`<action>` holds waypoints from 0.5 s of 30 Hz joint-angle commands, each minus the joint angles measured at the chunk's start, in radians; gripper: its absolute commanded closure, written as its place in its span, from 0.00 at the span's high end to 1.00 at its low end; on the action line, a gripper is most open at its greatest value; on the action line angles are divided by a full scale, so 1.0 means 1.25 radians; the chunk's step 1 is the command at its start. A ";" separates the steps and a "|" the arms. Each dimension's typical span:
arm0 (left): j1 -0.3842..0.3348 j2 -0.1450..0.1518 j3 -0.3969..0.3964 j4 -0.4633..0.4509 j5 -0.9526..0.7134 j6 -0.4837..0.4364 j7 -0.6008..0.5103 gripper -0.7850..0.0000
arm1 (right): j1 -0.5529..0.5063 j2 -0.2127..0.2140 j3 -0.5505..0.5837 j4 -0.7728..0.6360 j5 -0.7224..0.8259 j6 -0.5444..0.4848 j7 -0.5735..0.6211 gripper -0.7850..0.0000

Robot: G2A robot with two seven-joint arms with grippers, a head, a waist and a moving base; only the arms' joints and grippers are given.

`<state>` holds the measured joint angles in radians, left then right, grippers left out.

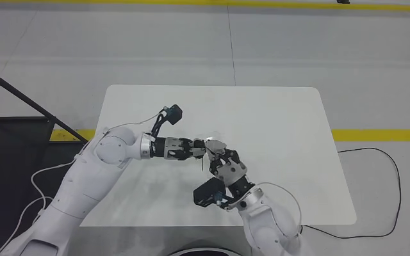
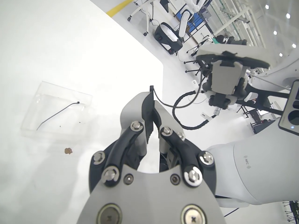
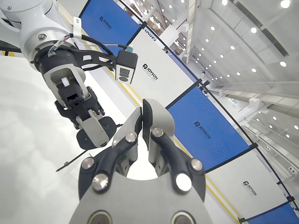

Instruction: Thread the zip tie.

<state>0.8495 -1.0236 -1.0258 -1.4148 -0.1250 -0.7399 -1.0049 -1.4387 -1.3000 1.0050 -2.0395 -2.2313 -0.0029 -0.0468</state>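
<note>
**Left gripper pinches the zip tie, right gripper closed just beside it**

Closest to the robot, the right gripper [image 3: 141, 115] sits just beside the left gripper [image 2: 152, 103], on the robot's side of it. Its two fingers are pressed together at the tips. Whether they pinch anything cannot be told.

The left gripper is clamped on the zip tie [image 3: 72, 160], a thin black one. The tie's small square head pokes out just past this gripper's fingertips, and from there a short stretch of strap curves away toward the right arm. On the gripper's other side the long pointed tail slants out and down, free in the air above the table [image 1: 275, 115]. In the top view both grippers meet tip to tip over the middle of the white table, the left arm coming in from the side and the right arm from the robot's edge.

Beyond the left gripper, apart from it on the table, lies a clear tray [image 2: 65, 88], shallow and rectangular. A second zip tie [image 2: 56, 114] lies loose inside it, gently curved, with its head toward one corner. Just outside the tray, on the bare tabletop on the side nearer the left gripper, is a small brown speck [image 2: 68, 150].
</note>
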 commanded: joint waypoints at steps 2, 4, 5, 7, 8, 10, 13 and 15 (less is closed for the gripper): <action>-0.002 0.000 0.001 0.003 -0.007 0.004 -0.001 0.00 | -0.014 -0.001 -0.006 -0.006 -0.036 0.045 0.013 0.00; -0.004 0.000 0.002 0.004 -0.009 0.005 -0.003 0.00 | -0.022 -0.004 -0.013 -0.008 -0.070 0.085 0.034 0.00; -0.004 0.000 0.003 0.004 -0.009 0.006 -0.003 0.00 | -0.024 -0.005 -0.019 -0.008 -0.081 0.101 0.041 0.00; -0.006 0.000 0.005 0.005 -0.010 0.009 -0.003 0.00 | -0.026 -0.008 -0.030 -0.007 -0.103 0.126 0.054 0.00; -0.007 0.000 0.005 0.005 -0.011 0.009 -0.003 0.00 | -0.026 -0.010 -0.035 -0.005 -0.113 0.136 0.060 0.00; -0.008 0.000 0.007 0.006 -0.011 0.011 -0.003 0.00 | -0.026 -0.013 -0.043 -0.003 -0.128 0.151 0.070 0.00; -0.010 0.000 0.009 0.007 -0.012 0.012 -0.003 0.00 | -0.024 -0.016 -0.050 -0.002 -0.138 0.159 0.077 0.00; -0.012 0.000 0.010 0.008 -0.012 0.014 -0.004 0.00 | -0.024 -0.018 -0.052 -0.001 -0.143 0.166 0.080 0.00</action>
<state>0.8358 -1.0239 -1.0144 -1.4054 -0.1402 -0.7240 -1.0091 -1.4687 -1.3211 0.9408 -2.0408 -2.4072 0.1997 0.0511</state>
